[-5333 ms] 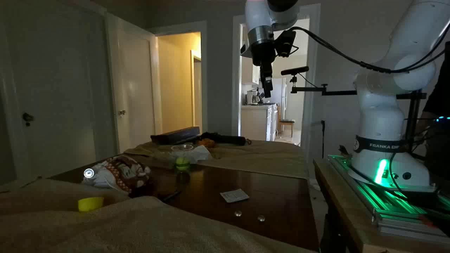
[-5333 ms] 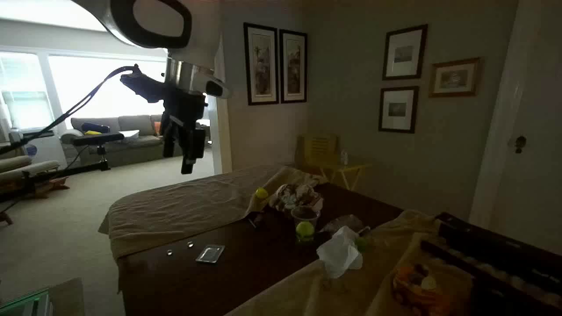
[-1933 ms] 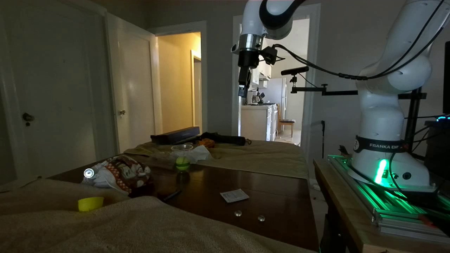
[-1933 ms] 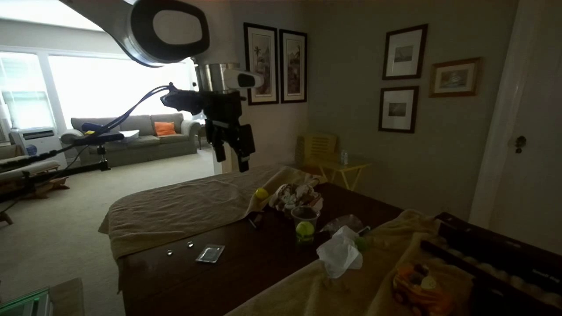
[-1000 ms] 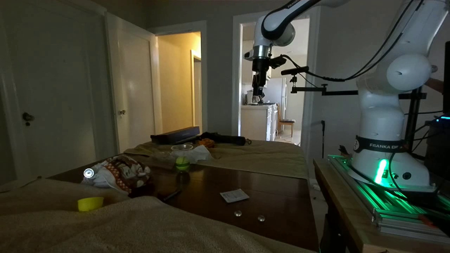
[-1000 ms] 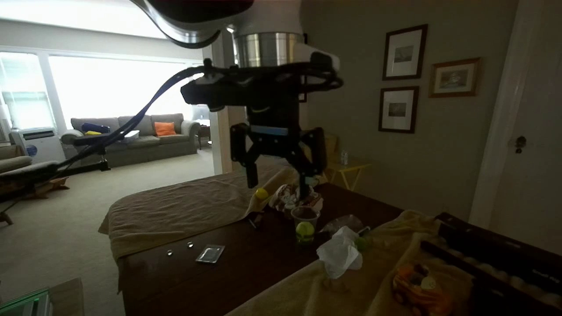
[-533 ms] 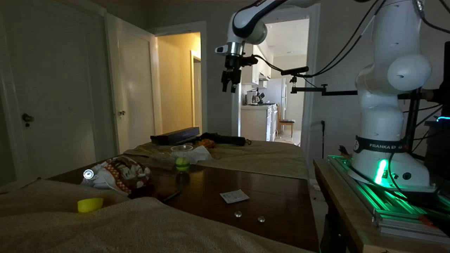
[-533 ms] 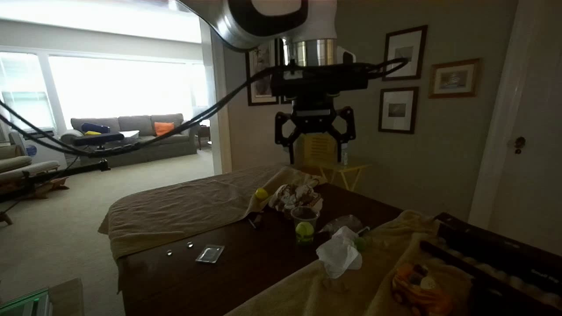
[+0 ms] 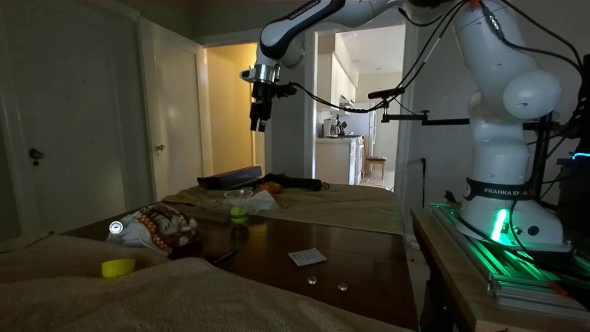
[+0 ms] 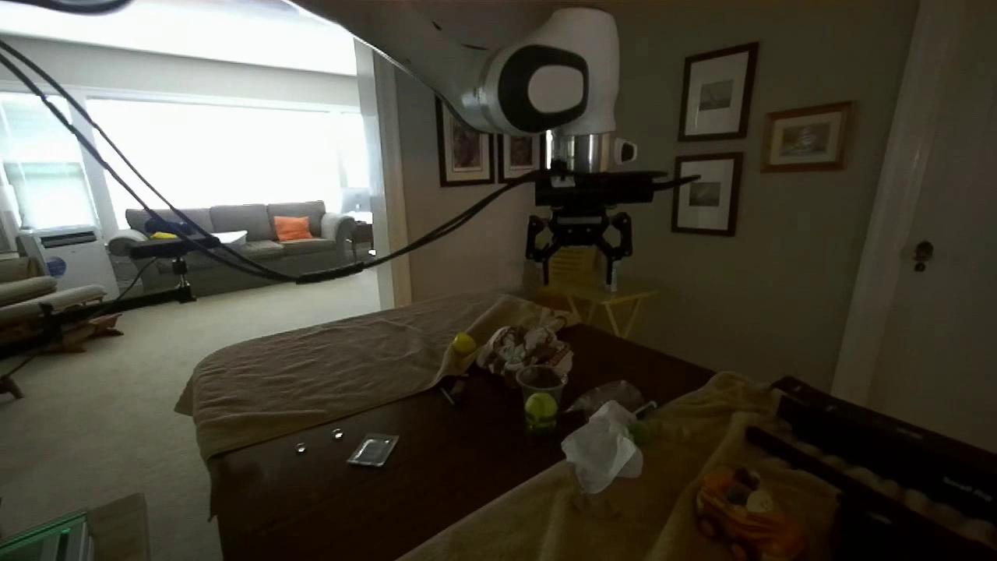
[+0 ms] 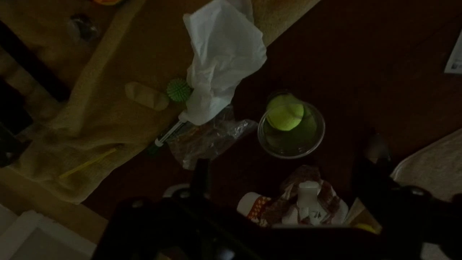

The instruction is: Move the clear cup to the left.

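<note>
The gripper [image 10: 579,282] hung in the air well above the dark table [image 9: 276,290], its two fingers [image 11: 200,177] pointing down and spread wide apart. The white robot arm [image 9: 295,27] bore it, joined to a base [image 9: 474,226] with a green light [image 9: 499,225]. The clear cup [image 10: 541,383] stood upright on the table, lower than the gripper and well apart from it; a yellow-green ball [image 11: 285,112] showed through its wall. In the wrist view, the cup appeared between the lines of the two dim fingers. Just beside the cup lay a crumpled clear bag [image 11: 213,139], and next to this a white tissue [image 11: 227,61], a marker [image 11: 168,136] and a spiky green ball [image 11: 178,90]. On another side of the cup, a brown-and-white printed wrapper [image 10: 523,347] lay near; in an exterior view the two outlines overlapped, and contact could not be judged. Farther out on the table were a flat packet [image 9: 307,257] and a pair of shiny round beads [image 9: 312,280]. A bright yellow piece [image 9: 118,268], its exact shape unclear, lay on a tan towel [image 9: 175,299]. On a second towel [image 9: 336,210], at the opposite end, rested an orange toy [image 10: 748,514] and a long dark box [image 9: 230,178]. A grey sofa [image 10: 241,226] and framed pictures [image 10: 716,95] formed the background in an exterior view.
</note>
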